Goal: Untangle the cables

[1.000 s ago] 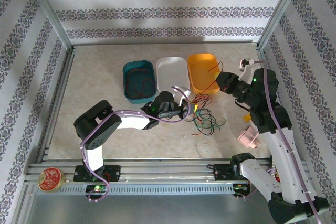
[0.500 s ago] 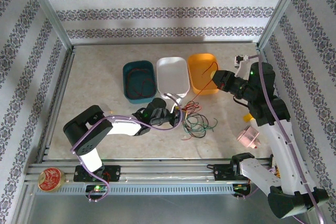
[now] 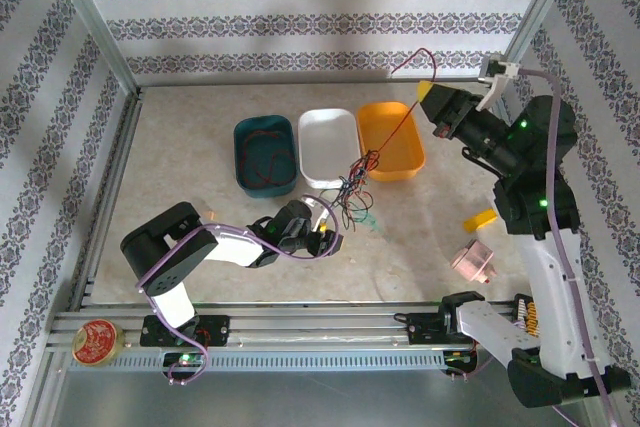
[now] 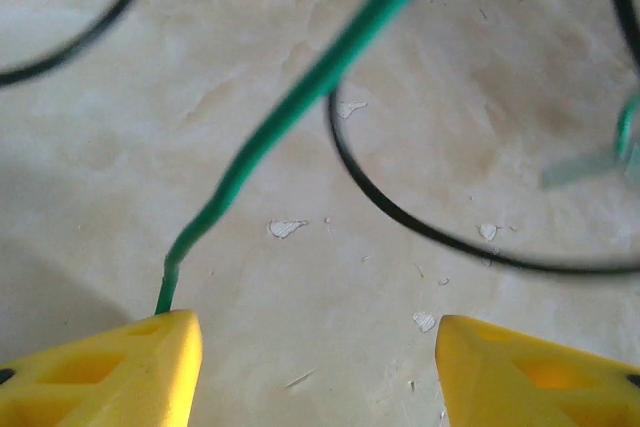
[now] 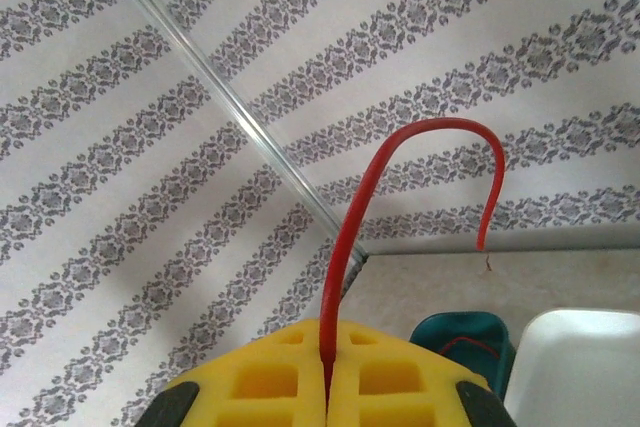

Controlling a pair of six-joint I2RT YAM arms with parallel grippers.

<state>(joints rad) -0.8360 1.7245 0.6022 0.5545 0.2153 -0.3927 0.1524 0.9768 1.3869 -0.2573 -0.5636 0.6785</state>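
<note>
I have open table point(image 3: 170, 167) left of the teal tray point(image 3: 239, 147) and along its far edge. The red cable point(image 3: 393, 133) slants taut over the orange tray point(image 3: 419, 152), barring that way; a tangle point(image 3: 352, 193) hangs before the white tray point(image 3: 325, 142). A yellow block point(image 3: 478, 219) and pink object point(image 3: 472, 262) crowd the near right.

Grey floral-striped wallpaper walls point(image 3: 300, 17), aluminium corner posts point(image 3: 97, 27), beige marbled tabletop point(image 3: 180, 147), metal rail point(image 3: 300, 323) along near edge
</note>
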